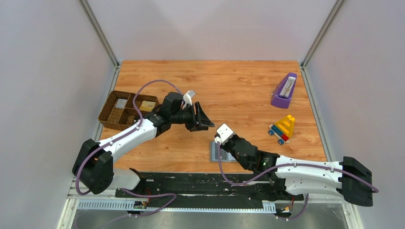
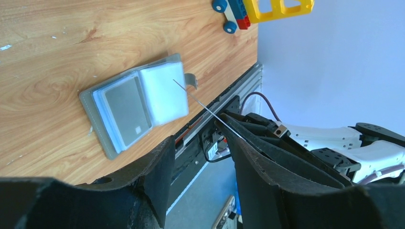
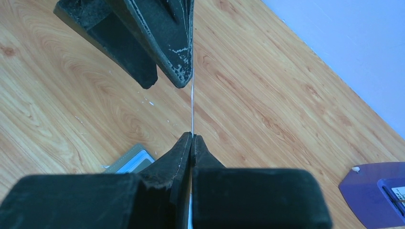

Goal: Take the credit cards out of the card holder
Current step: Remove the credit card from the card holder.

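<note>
One credit card (image 3: 192, 109) is out of the card holder (image 2: 133, 102) and up in the air, seen edge-on as a thin pale line. The right pincer (image 3: 192, 139) is clamped together on its near end. In the right wrist view the left pincer (image 2: 196, 131) faces it from 12 o'clock with its jaws apart. The card's far end runs along the outer side of one finger (image 3: 174, 47) and seems to touch it, while the other finger stands clear. So only the right arm grips the card.

The holder lies open and flat on the counter (image 1: 229, 86) at about 6 o'clock, partly under the right arm. In the left wrist view one pocket shows a grey card (image 2: 126, 105) tucked in. The pocket at its 2 o'clock looks pale, and whether it holds another cannot be told.

The step in hand reads as a mid-air handover between the arms; which way it goes cannot be read from these views. If the left arm is taking the card, its jaws need to close squarely on the flat faces before the right lets go, since so thin a card would slip easily. The woven tray (image 1: 114, 117) at 9 o'clock, on the left arm's side, looks a likely drop place. The grey card would then need pulling out.
</note>
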Motion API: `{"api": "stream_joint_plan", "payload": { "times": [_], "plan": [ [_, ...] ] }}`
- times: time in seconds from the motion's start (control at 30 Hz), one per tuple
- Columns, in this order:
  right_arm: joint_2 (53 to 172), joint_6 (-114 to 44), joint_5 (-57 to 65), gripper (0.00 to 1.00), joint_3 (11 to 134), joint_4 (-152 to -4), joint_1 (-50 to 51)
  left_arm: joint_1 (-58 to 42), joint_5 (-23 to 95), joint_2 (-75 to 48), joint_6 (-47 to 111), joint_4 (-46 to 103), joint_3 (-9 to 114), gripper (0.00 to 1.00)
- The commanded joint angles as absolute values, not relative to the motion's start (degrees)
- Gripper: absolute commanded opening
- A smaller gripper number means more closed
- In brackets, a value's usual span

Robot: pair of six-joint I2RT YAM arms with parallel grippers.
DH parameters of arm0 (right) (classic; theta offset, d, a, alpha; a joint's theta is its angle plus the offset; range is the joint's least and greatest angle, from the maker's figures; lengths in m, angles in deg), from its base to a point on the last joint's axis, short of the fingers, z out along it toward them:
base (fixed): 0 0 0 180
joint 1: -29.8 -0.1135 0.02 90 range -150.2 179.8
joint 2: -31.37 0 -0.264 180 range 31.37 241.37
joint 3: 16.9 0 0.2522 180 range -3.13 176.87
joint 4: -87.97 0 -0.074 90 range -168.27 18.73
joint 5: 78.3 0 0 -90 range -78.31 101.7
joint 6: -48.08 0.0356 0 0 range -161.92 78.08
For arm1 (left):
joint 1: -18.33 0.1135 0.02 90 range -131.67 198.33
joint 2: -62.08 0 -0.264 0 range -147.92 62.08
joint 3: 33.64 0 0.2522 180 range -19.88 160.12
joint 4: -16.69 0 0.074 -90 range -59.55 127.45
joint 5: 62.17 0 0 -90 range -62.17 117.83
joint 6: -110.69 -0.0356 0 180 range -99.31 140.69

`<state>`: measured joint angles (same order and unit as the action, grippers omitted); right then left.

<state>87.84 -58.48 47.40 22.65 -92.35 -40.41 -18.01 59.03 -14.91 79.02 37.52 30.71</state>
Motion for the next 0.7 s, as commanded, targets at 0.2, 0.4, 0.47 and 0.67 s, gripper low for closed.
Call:
{"api": "stream_joint_plan", "payload": {
  "times": [0.2,0.4,0.47,0.67],
  "plan": [
    [88.5,-56.8,46.6,0.00,24.1,-93.9,-40.9,-17.8,59.1,-15.3,82.4,31.0,30.7,0.57],
    [89.5,-56.9,46.3,0.00,24.6,-94.9,-41.5,-17.8,59.9,-17.7,83.8,28.1,29.1,0.53],
    [90.1,-56.7,46.5,0.00,24.5,-95.1,-41.6,-17.8,61.0,-18.4,85.1,25.4,28.1,0.46],
    [91.3,-56.2,45.8,0.02,24.3,-94.7,-42.0,-17.8,61.6,-18.9,85.1,24.7,28.1,0.26]
  ]
}}
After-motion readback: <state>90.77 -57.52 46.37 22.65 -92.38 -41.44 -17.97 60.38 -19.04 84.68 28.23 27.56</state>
